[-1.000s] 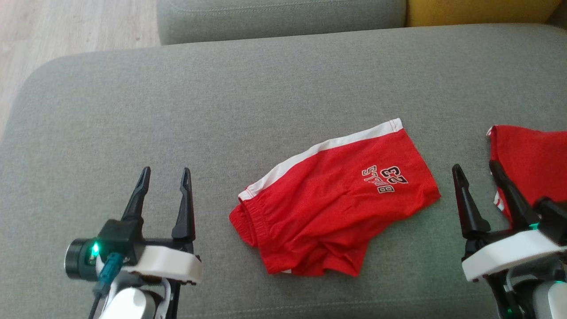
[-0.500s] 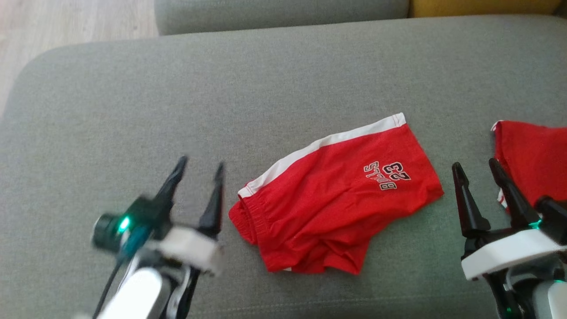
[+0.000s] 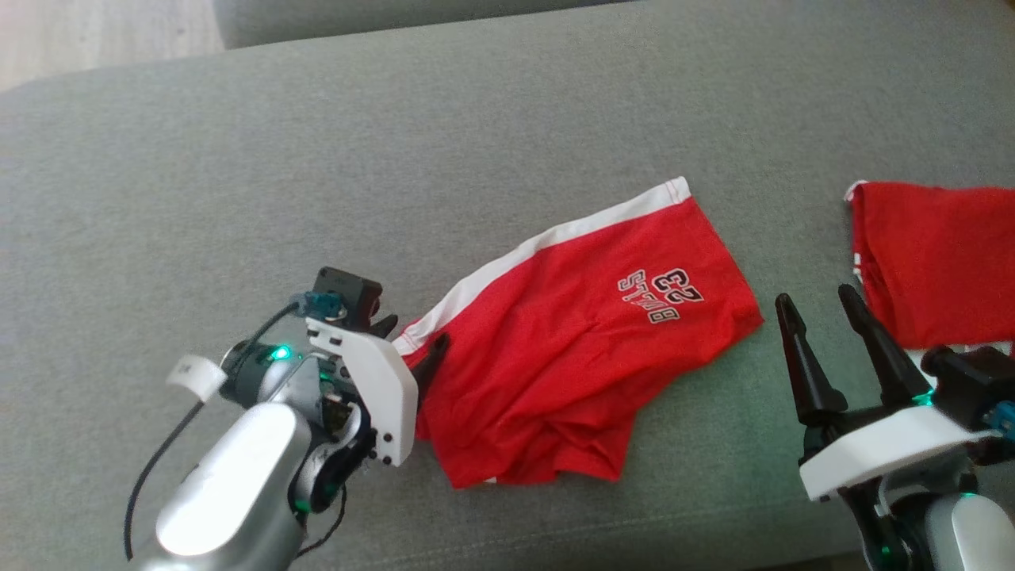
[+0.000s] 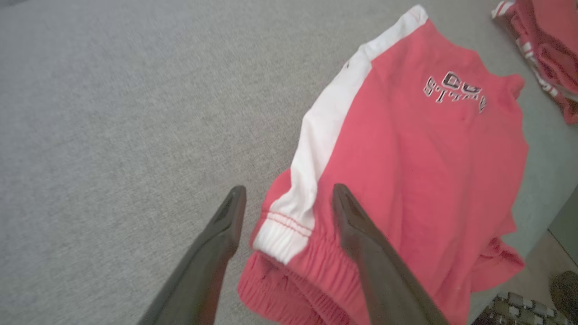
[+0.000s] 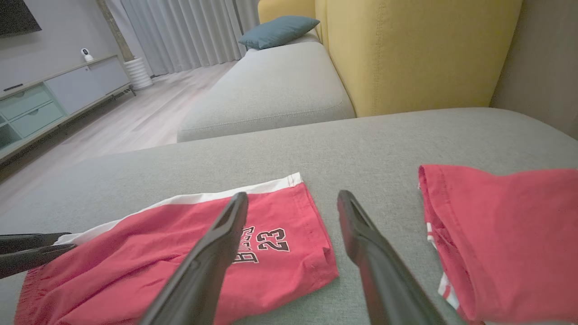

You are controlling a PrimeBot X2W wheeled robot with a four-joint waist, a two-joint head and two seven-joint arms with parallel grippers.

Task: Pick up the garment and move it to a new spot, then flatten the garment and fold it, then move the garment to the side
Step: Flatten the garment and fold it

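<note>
The garment (image 3: 579, 341), red shorts with a white side stripe, is laid rumpled on the grey cushion (image 3: 396, 159). Its waistband corner is straddled by the left gripper (image 4: 289, 194), whose fingers are spread wide with nothing clamped. The right gripper (image 3: 817, 297) is likewise fully parted and empty. The shorts' leg hem lies off its left finger and a second red garment (image 3: 936, 262) off its right.

Grey sofa (image 5: 361, 135); yellow backrest (image 5: 420, 49); wooden floor (image 5: 149, 113)

Left pincer (image 3: 414, 333) spread wide; right pincer (image 3: 815, 295) likewise.
</note>
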